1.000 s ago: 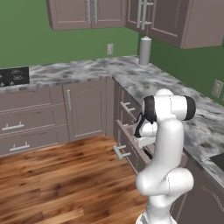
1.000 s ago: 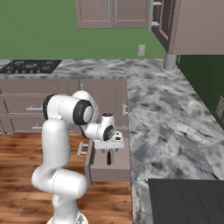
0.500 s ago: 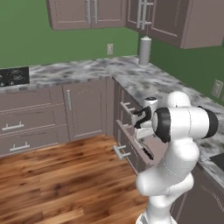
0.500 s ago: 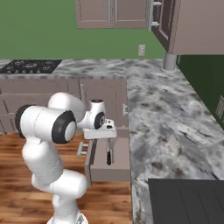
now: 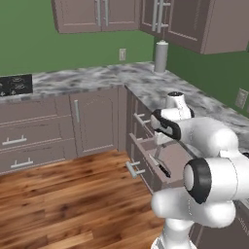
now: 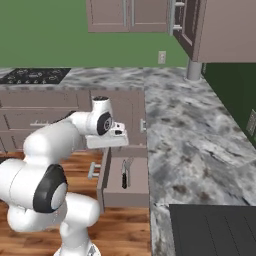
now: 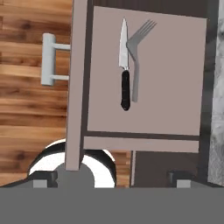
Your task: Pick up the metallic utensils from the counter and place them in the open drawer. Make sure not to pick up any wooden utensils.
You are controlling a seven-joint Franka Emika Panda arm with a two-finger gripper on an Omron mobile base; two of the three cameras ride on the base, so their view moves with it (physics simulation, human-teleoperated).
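The desk (image 6: 200,140) runs as a broad grey-and-white marbled top along the right of the right base view, with a dark panel (image 6: 215,227) set into its near end. Below its edge the drawer (image 6: 126,192) stands pulled out over the wooden floor (image 5: 63,204), its silver bar handle (image 7: 49,60) on the flat taupe front; in the left base view the same drawer (image 5: 170,158) juts from the cabinet run beside the white arm.

Inside the drawer lie the metallic utensils, side by side on its flat bottom. The knife (image 7: 124,70) has a black handle and a silver blade, and the pale grey fork (image 7: 138,61) lies just beside it on the side away from the drawer front — the fork's neck touches or overlaps the blade about midway, and the two run nearly parallel. In the right base view the knife (image 6: 124,179) shows as a dark sliver in the drawer's near half.

The end effector (image 6: 107,141) hangs above the drawer, at its cabinet end, with its jaws spread wide and nothing between them. Seen along the hand, its two dark fingertips (image 7: 43,180) sit far apart at the bottom of the picture, one over the drawer front and the other over the drawer's far side, and both utensils lie beyond them, deeper in the drawer — apart from the end effector, not touched by it.
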